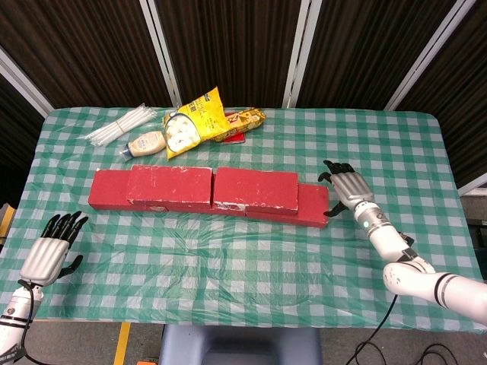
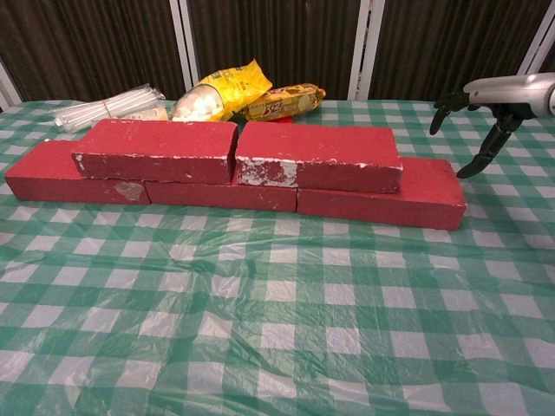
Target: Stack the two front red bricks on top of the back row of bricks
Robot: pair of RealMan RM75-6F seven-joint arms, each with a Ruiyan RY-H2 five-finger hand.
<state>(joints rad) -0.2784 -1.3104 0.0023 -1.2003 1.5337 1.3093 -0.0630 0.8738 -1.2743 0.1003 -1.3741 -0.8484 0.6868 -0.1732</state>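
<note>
Two red bricks sit on top: the upper left brick [image 2: 156, 149] and the upper right brick [image 2: 316, 156], end to end with a narrow seam between them, both resting on the bottom row of bricks [image 2: 381, 204], which shows three block faces in my chest view. All are rectangular, matte red, with chipped whitish scuffs along their front edges. My right hand [image 1: 348, 187] hovers just beside the right end of the bottom row, holding nothing, its dark fingers [image 2: 488, 149] spread and curled downward. My left hand [image 1: 52, 249] hovers near the table's front left corner, fingers apart and empty. The table [image 2: 277, 329] wears a glossy green-and-white checked plastic cloth. Behind the bricks lie one yellow crinkly snack bag [image 1: 195, 123], one flat orange biscuit packet [image 1: 242, 122], one small sauce bottle [image 1: 144, 143] and one bundle of clear straws [image 1: 118, 125]
</note>
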